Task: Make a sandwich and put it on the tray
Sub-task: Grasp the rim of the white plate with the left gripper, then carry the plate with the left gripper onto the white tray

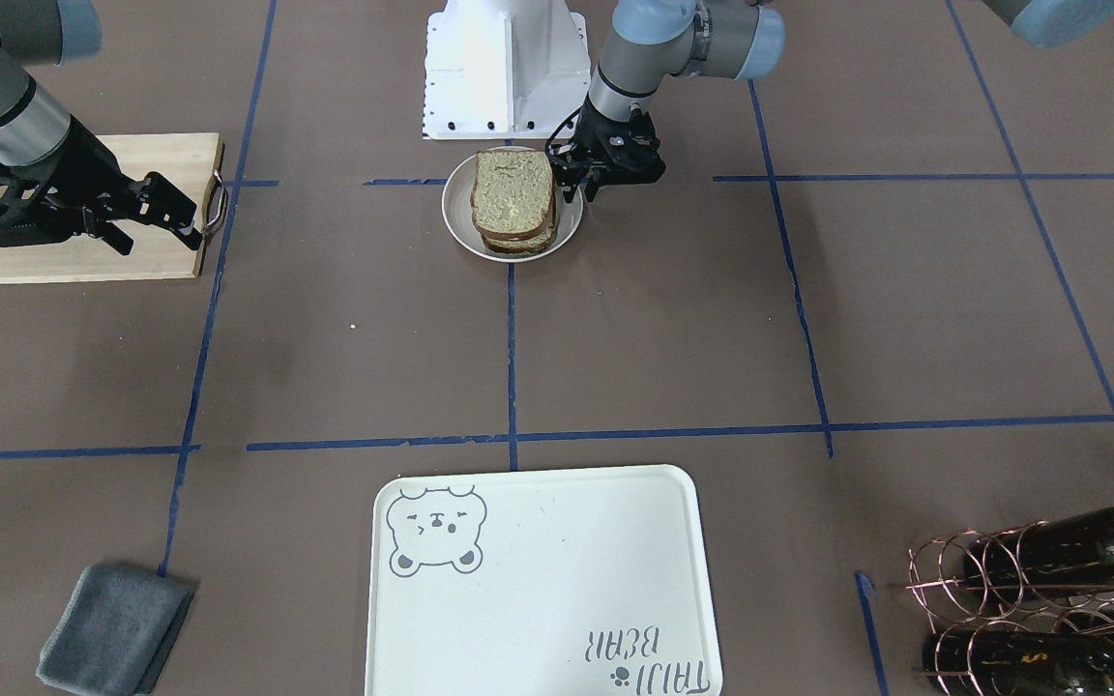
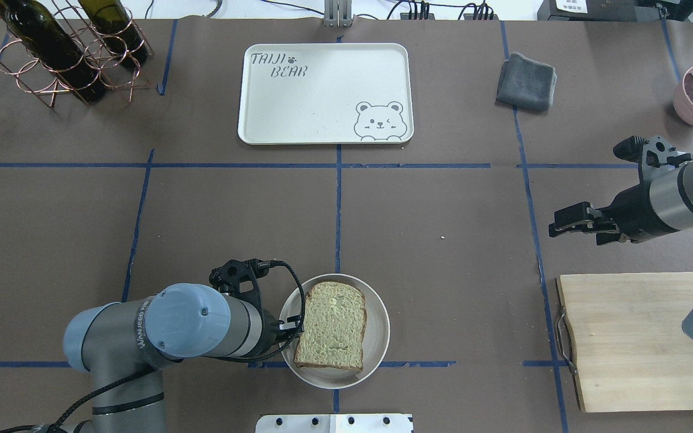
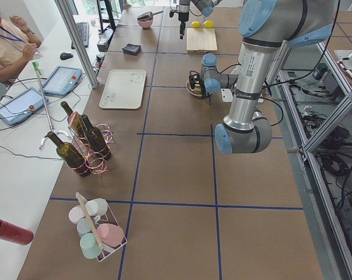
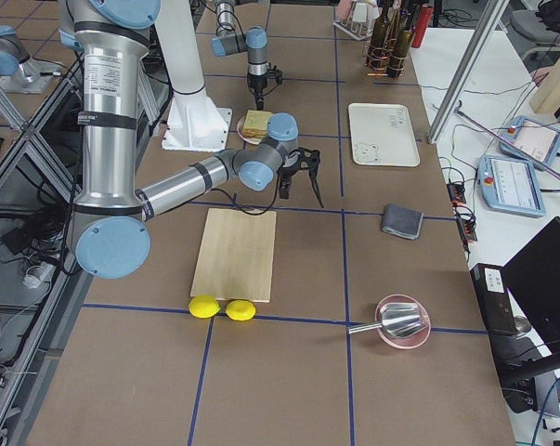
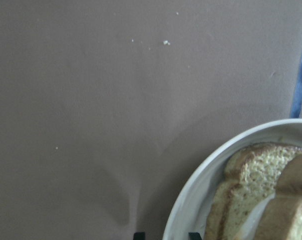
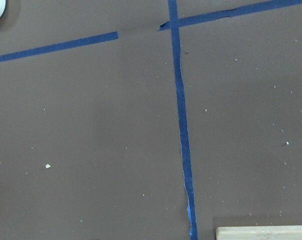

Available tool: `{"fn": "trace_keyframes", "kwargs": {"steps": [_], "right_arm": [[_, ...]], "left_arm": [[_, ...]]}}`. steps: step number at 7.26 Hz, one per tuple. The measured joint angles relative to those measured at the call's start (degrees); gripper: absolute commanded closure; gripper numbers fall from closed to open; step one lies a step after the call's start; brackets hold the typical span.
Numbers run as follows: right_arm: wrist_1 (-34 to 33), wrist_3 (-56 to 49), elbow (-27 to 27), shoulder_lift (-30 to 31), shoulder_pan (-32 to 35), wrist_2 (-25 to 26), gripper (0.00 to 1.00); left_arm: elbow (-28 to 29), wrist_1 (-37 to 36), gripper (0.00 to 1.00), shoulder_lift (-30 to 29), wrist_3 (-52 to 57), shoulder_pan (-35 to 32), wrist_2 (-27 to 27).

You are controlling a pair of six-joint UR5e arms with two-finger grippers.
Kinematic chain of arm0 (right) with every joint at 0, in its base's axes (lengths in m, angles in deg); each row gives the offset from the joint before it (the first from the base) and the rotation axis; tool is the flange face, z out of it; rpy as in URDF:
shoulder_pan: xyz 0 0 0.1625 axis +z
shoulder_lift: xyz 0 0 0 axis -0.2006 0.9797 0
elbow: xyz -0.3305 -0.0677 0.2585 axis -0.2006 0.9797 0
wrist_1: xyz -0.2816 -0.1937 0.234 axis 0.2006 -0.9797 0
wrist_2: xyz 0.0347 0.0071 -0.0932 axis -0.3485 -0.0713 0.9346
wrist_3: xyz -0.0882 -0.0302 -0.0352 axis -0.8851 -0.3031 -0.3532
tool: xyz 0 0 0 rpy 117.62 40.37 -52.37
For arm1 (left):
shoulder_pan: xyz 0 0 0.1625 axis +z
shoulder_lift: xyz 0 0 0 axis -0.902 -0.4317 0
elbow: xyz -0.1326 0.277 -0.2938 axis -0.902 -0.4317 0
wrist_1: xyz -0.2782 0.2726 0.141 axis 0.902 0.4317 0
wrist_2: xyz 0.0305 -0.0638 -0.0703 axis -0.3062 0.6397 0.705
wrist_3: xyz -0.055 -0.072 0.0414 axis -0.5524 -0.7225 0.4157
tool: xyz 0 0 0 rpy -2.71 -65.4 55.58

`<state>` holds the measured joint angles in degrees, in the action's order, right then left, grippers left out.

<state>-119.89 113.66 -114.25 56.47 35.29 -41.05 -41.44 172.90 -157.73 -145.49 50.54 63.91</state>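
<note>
Brown-crusted sandwich, two slices, one plate, one tray

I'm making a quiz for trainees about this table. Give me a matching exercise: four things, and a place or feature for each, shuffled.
1. sandwich
2. tray
3. grey cloth
4. wine bottles

a. in a copper wire rack
b. on a round plate
c. carries a bear-face drawing
d. folded, lying on the brown table cover

Pairs: 1-b, 2-c, 3-d, 4-a
</note>
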Motion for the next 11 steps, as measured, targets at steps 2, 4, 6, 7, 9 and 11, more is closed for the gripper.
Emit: {"fn": "trace_keyframes", "kwargs": {"steps": [2, 4, 6, 7, 9, 11], "right_arm": [[0.01, 0.0, 0.02, -0.04, -0.01, 0.0, 0.0], [0.02, 0.0, 0.03, -0.06, -0.02, 0.0, 0.0], [0.02, 0.0, 0.05, -0.06, -0.01, -0.06, 0.0], [0.02, 0.0, 0.09, -0.06, -0.02, -0.08, 0.0], [0.02, 0.0, 0.11, -0.05, -0.02, -0.09, 0.0], [0.03, 0.0, 0.11, 0.04, 0.03, -0.34, 0.0]], "left_arm": [[0.23, 0.05, 0.74, -0.05, 0.0, 0.36, 0.06], [0.38, 0.11, 0.86, -0.08, 0.0, 0.42, 0.12], [0.4, 0.12, 1.0, -0.17, 0.0, 0.43, 0.13], [0.35, 0.12, 1.0, -0.37, -0.02, 0.43, 0.14], [-0.05, 0.12, 1.0, -0.84, -0.36, 0.43, 0.16], [-0.4, 1.34, 1.0, -1.35, -3.65, 0.38, 0.27]]}}
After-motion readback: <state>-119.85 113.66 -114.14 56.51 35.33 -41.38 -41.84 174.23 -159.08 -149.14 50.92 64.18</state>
